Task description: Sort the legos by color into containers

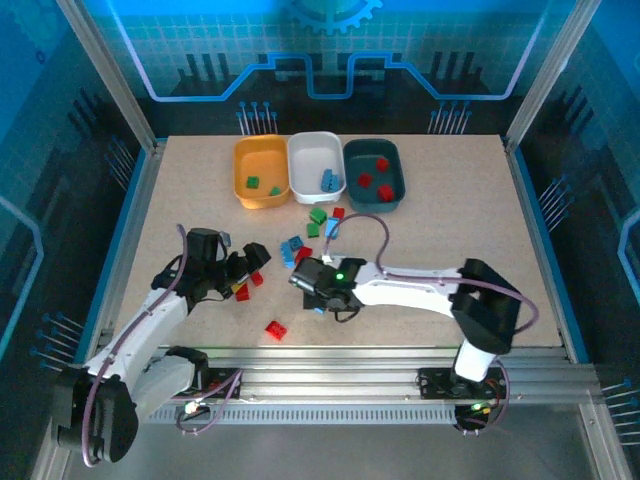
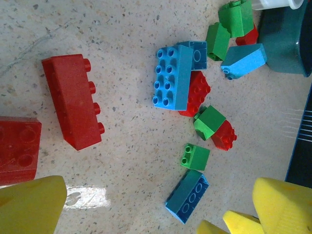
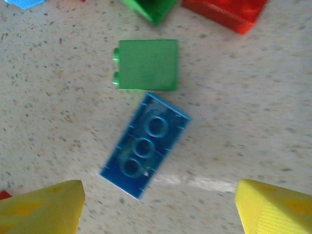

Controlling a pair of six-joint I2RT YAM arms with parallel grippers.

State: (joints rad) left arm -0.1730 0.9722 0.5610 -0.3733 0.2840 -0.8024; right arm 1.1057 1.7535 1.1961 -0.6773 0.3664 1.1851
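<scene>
"Between the right gripper's [image 3: 158,214] yellow pads [image 3: 44,207], what lies there?"

"One blue lego [image 3: 145,146], hollow side up, flat on the table [image 3: 253,122], touched by nothing. Jaws spread wide, holding nothing. A green lego [image 3: 146,64] sits just past it, touching or nearly so."

"And the left gripper [image 2: 156,209]?"

"Likewise spread and empty, low over the table. A long red lego [image 2: 73,102] lies on its side ahead of one of its pads; a mixed heap [image 2: 180,83] of blue, red and green lies further out."

"Containers?"

"Far side of the table, three side by side: the orange-yellow tray [image 1: 262,155] at left with two green pieces [image 1: 251,182], the white tray [image 1: 312,153] in the middle with a blue piece [image 1: 328,180], the dark teal tray [image 1: 358,156] at right with three red pieces [image 1: 381,163]."

"Where do the arms stand relative to those?"

"Both grippers mid-table, near each other, well short of the trays, with loose legos [image 1: 318,222] scattered between. One lone red lego [image 1: 276,329] lies toward the near edge."
</scene>
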